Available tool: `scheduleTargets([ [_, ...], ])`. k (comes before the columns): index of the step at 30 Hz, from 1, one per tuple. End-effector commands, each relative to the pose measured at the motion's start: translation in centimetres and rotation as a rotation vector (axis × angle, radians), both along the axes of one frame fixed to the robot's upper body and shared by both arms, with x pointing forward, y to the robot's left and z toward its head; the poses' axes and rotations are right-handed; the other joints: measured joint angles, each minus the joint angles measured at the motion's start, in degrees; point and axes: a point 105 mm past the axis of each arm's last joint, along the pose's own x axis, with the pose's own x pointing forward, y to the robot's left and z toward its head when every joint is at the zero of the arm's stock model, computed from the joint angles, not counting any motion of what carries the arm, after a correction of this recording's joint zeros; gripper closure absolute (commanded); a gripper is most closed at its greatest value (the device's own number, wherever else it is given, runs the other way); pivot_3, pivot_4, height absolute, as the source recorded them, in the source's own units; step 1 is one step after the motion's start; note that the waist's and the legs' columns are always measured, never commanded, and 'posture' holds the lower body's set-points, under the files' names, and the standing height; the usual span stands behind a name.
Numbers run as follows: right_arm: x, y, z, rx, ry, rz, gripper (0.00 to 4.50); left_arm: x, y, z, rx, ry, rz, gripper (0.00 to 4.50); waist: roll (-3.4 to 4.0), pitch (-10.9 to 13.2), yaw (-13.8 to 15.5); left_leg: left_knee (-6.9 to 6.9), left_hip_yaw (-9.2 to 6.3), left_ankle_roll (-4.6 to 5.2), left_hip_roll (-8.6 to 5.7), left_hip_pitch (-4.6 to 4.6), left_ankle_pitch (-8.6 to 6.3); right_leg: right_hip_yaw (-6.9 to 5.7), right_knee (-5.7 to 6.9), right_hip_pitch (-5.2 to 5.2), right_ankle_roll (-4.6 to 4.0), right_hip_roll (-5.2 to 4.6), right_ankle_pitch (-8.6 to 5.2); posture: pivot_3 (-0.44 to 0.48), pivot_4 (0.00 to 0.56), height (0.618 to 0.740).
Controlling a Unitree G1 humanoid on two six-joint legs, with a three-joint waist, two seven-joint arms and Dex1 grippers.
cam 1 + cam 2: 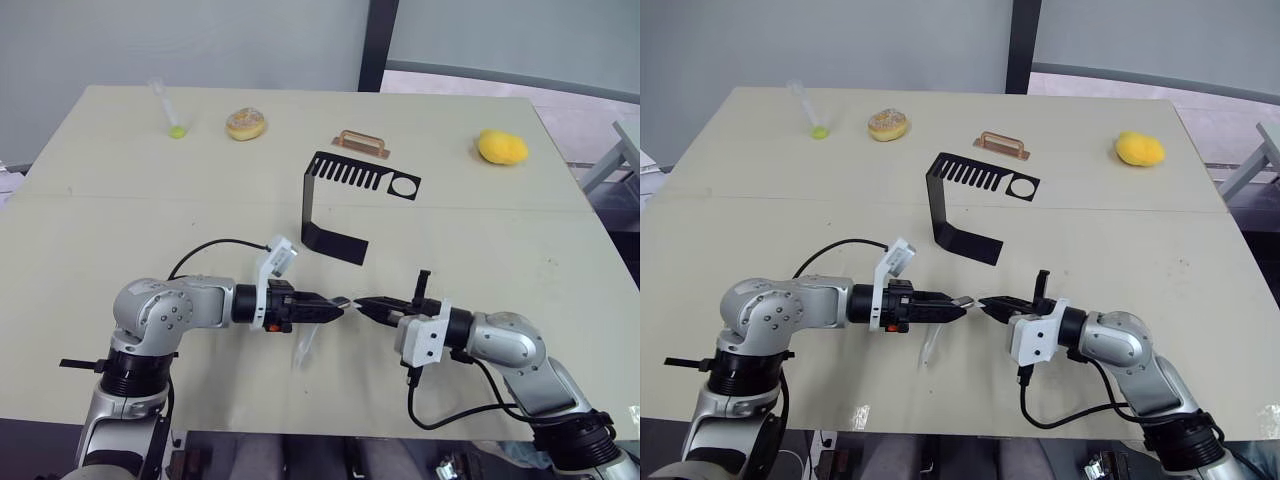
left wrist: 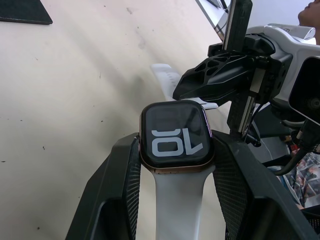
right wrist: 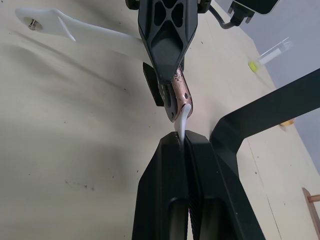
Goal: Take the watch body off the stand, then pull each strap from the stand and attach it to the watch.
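The watch body [image 2: 175, 134], a black case with white digits and a copper rim, sits between my left gripper's fingers [image 2: 117, 200], which are shut on it. One white strap [image 1: 305, 346] hangs down from the watch toward the table. My right gripper [image 3: 184, 137] is shut on the second white strap [image 3: 183, 121], whose end touches the watch's far edge [image 3: 177, 97]. Whether that end is seated, I cannot tell. Both grippers [image 1: 338, 305] [image 1: 367, 304] meet tip to tip above the table's front middle. Behind them the black stand [image 1: 340, 190] holds nothing.
A copper-coloured handle piece [image 1: 362, 142] lies just behind the stand. Along the back of the table [image 1: 120, 230] sit a doughnut [image 1: 245, 124], a clear tube with a green tip [image 1: 170, 112] and a yellow object [image 1: 501, 147]. A grey stool [image 1: 615, 160] stands off the table's right edge.
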Motion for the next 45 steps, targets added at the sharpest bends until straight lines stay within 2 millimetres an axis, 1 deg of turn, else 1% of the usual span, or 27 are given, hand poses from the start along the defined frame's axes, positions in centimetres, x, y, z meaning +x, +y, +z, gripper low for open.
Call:
scheduleTargets([
  [1,-0.44,1.28,1.04,0.043,-0.041,0.044,4.50,-1.34,-1.82,1.18,-0.044,-0.043,-0.109,2.93,0.00,0.0,0.0,0.00,0.00,0.00,0.00,0.00,0.00,0.00,0.00,0.00,0.00,0.00,0.00,0.000,0.150,0.740],
  [20,-0.24,1.49,1.24,0.033,-0.051,0.040,4.50,-1.22,-1.85,0.89,-0.021,-0.050,-0.096,2.93,0.00,0.0,0.0,0.00,0.00,0.00,0.00,0.00,0.00,0.00,0.00,0.00,0.00,0.00,0.00,0.000,0.150,0.740],
  [45,-0.02,1.81,0.98,0.034,-0.037,0.039,4.50,-1.26,-2.13,1.12,-0.028,-0.056,-0.109,2.93,0.00,0.0,0.0,0.00,0.00,-0.01,0.00,0.00,0.00,0.00,0.00,0.00,0.00,0.00,0.00,0.000,0.150,0.740],
])
